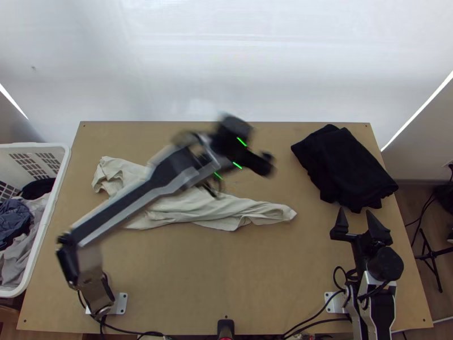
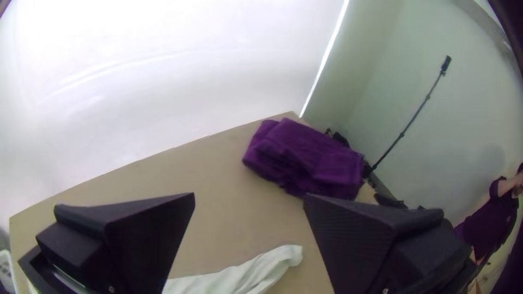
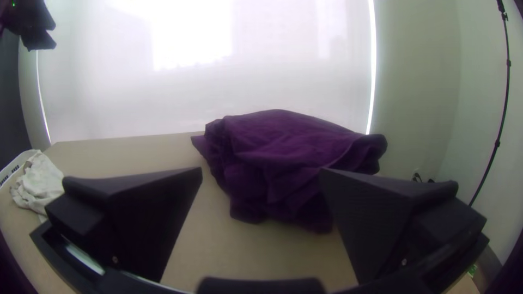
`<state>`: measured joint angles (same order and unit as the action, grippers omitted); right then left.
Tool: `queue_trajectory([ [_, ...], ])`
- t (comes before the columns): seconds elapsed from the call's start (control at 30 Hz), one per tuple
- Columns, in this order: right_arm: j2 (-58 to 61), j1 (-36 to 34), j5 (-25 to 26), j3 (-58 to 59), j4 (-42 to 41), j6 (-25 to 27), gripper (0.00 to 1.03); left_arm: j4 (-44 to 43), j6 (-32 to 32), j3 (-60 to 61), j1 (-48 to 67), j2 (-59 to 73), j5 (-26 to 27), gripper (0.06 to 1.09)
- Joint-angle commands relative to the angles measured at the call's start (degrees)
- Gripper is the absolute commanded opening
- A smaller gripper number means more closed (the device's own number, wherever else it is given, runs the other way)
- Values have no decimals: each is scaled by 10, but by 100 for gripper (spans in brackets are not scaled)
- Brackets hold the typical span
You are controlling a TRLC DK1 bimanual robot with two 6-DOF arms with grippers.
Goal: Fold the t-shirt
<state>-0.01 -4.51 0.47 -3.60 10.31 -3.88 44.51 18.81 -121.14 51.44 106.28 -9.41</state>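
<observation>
Pale t-shirt (image 1: 232,212) bunched, left of dark cloth (image 1: 346,169), the latter presumably set aside for folding room. Left gripper (image 2: 249,197), right gripper (image 3: 261,171): both released.

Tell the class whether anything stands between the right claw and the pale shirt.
Nothing visible does: bare table lies between the right claw and the shirt. The dark cloth lies ahead, off that line.

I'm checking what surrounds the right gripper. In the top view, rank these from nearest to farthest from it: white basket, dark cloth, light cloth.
From the right gripper:
1. Dark cloth, on the table at its right side.
2. Light cloth, bunched, from left to middle.
3. White basket, beyond the left edge.
</observation>
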Motion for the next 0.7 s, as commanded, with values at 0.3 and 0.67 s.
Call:
queue_trajectory([
  [0.3,-1,-4,1,0,0,-5,99,172,-261,507,-453,-267,104,103],
  [0.67,-1,-4,1,0,0,-5,99,40,-303,714,-624,-290,104,95],
])
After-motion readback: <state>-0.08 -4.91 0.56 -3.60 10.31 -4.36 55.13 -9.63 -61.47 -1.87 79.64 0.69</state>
